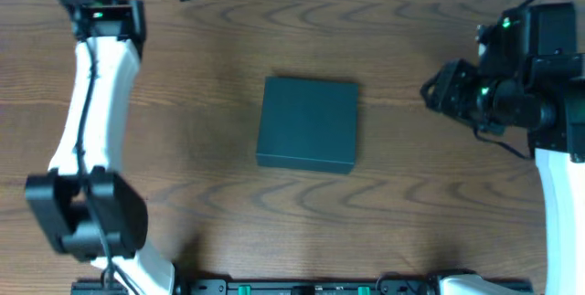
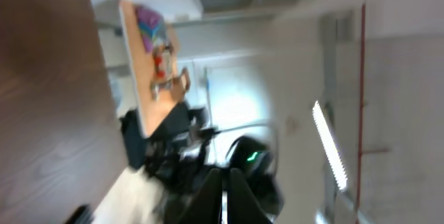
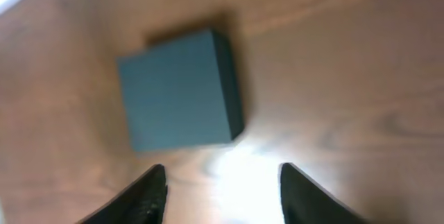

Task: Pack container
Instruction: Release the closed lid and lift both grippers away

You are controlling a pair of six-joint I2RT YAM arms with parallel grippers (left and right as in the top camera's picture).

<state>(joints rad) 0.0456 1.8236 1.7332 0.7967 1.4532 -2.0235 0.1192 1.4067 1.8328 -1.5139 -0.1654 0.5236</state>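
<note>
Now, with the right gripper (image 3: 220,175) spread apart and the left gripper (image 2: 223,191) pinched together, bring the right squarely over the closed box (image 1: 308,123) lying mid-way across the table (image 1: 411,213) and catch its lid edge.

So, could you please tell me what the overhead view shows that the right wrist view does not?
Only the overhead view shows the two white-and-black robot arms, the left arm and the right arm, on either side of the dark teal-green rectangular container, neither touching it. Only the right wrist view shows the right tool, its dark fingers spread open with nothing between them. Both views show that container, closed, lying on the brown wooden table.
</note>
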